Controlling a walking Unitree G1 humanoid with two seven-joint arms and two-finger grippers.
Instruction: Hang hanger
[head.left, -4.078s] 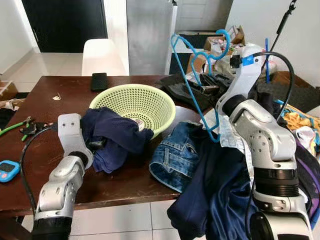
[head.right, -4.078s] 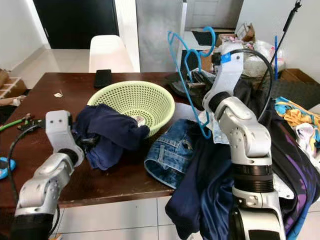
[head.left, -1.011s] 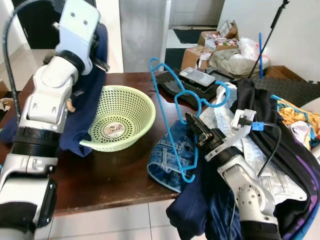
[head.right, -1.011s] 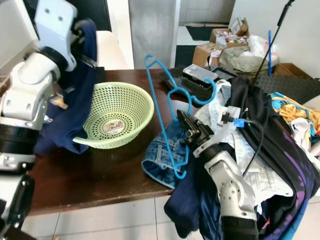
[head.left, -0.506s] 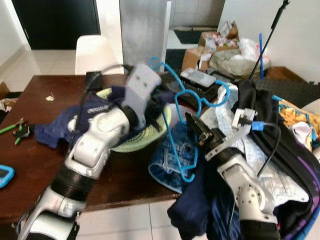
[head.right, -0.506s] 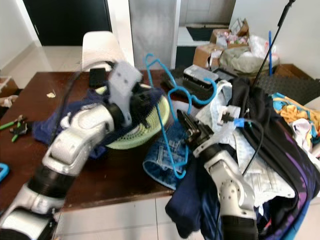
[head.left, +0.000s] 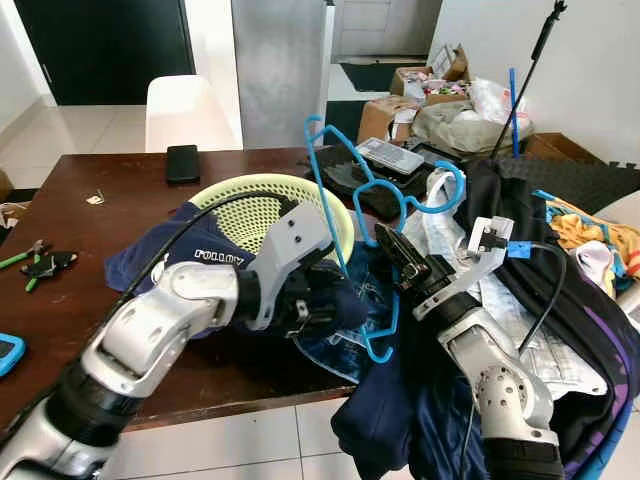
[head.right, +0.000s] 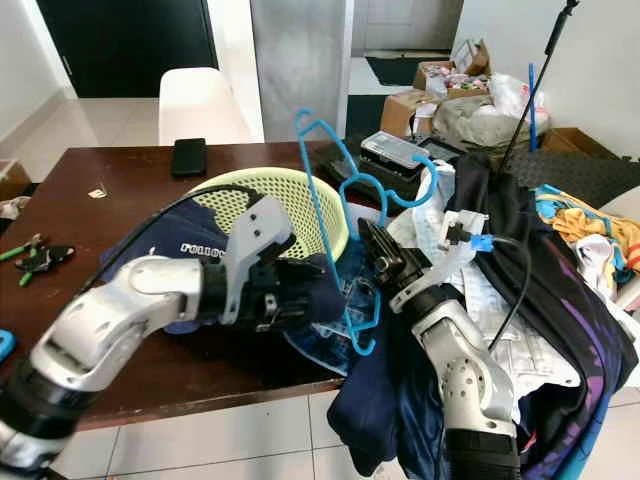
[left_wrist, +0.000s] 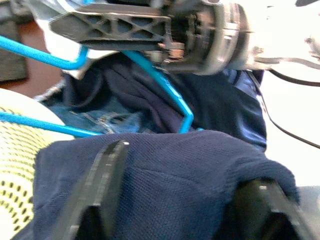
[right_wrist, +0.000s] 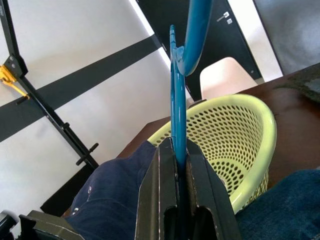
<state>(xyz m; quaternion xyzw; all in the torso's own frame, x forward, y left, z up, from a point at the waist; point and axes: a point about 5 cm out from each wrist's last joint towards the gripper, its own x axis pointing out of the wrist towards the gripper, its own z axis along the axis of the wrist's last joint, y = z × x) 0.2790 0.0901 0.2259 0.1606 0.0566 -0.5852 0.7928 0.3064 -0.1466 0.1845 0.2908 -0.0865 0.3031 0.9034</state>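
A blue plastic hanger stands upright over the table's right end, hook pointing right. My right gripper is shut on one of its bars; in the right wrist view the fingers clamp the blue bar. My left gripper sits just left of the hanger's lower corner, wrapped in a navy garment with white lettering. In the left wrist view its two fingers stand apart with a wad of navy cloth between them, and the hanger's bar lies just beyond.
A pale green basket sits mid-table behind my left arm. Blue jeans lie at the front right edge. A heap of clothes fills the right side. A black phone, a white chair and pliers lie farther left.
My left arm has swung right with the navy garment, from over the basket to beside the hanger's lower part. The right gripper keeps the hanger in nearly the same place.
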